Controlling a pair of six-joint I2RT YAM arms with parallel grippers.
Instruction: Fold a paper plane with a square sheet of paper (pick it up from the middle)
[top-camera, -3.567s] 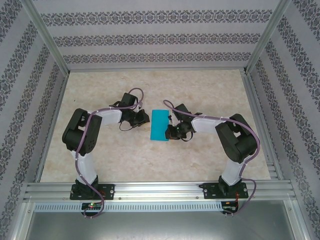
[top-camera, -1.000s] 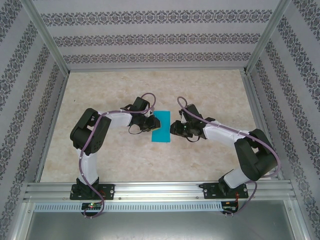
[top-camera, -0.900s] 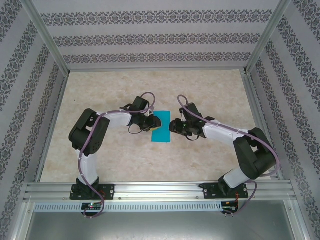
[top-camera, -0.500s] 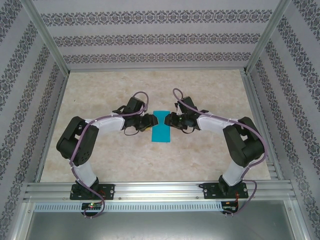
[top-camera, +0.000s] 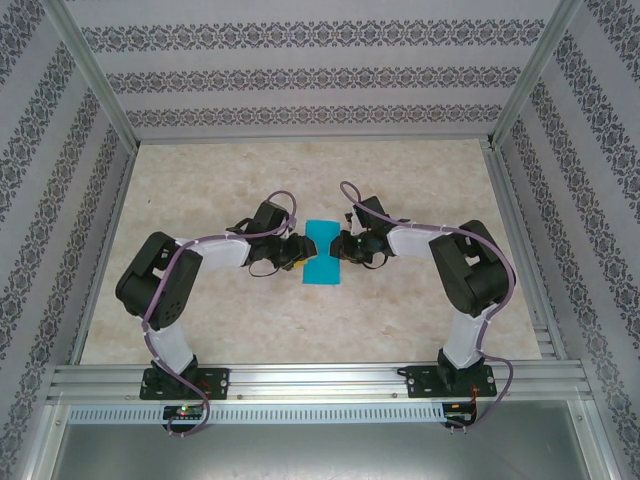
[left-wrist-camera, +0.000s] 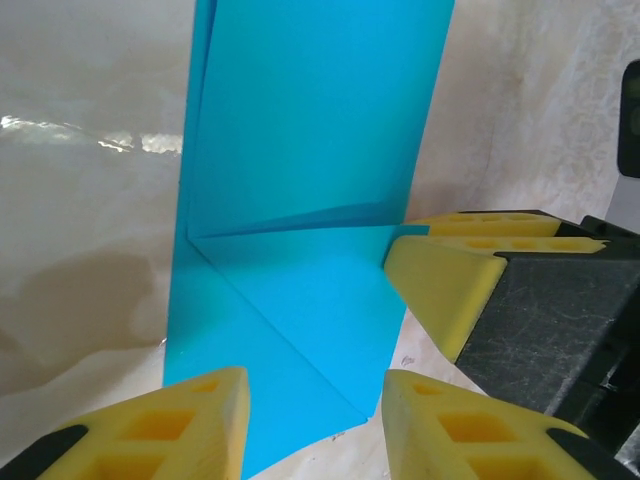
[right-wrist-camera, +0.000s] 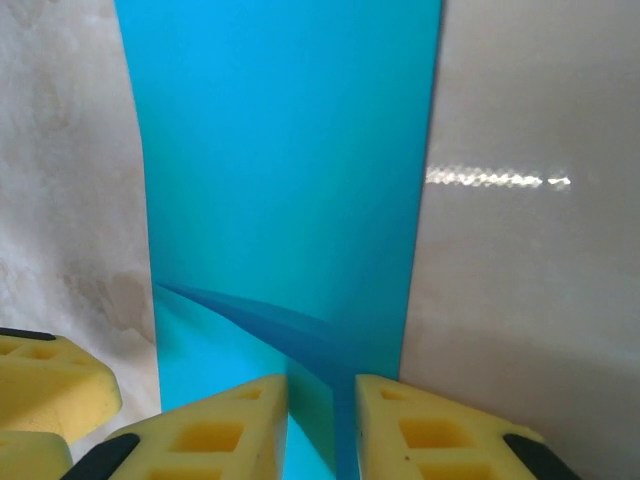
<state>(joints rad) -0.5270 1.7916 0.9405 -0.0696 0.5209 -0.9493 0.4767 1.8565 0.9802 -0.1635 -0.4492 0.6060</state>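
The square sheet of paper (top-camera: 322, 262), bright teal, lies folded into a narrow strip in the middle of the table. My left gripper (top-camera: 299, 246) meets it from the left and my right gripper (top-camera: 341, 243) from the right. In the left wrist view the left gripper (left-wrist-camera: 315, 430) is open, its fingers straddling a diagonally creased corner of the sheet (left-wrist-camera: 300, 150). In the right wrist view the right gripper (right-wrist-camera: 322, 430) is closing on a raised flap of the sheet (right-wrist-camera: 290, 150), with a lifted ridge running to its jaws.
The beige marbled table (top-camera: 200, 310) is fenced by aluminium rails (top-camera: 310, 378) at the front and patterned walls (top-camera: 300, 80) at the back and sides. The two grippers' fingers sit very close together over the sheet.
Both grippers have opened wider. The right jaws are now closing on a lifted flap.
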